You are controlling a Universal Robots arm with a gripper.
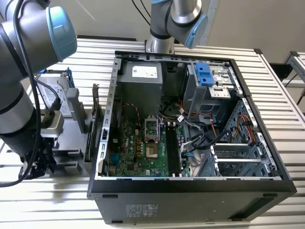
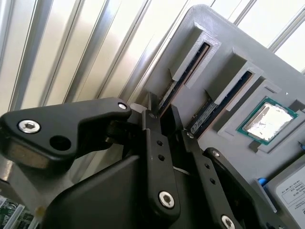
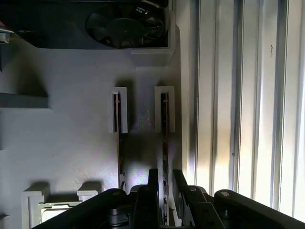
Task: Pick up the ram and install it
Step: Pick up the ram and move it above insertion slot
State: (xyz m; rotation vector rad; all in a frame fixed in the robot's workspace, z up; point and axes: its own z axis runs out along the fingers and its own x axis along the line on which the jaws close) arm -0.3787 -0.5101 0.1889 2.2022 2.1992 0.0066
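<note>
End effector point(image 3: 165, 179) open, one finger point(image 3: 153, 188) on each side of the ram point(image 3: 164, 129), small gaps visible in both wrist views. Ram stands on edge in the gray holder point(image 3: 71, 143), in the slot nearest the slatted desk point(image 3: 248, 119); second stick point(image 3: 118, 143) in the neighbouring slot

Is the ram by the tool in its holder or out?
In: the ram sits edge-up in a slot of the grey holder, tool straddling it.
</note>
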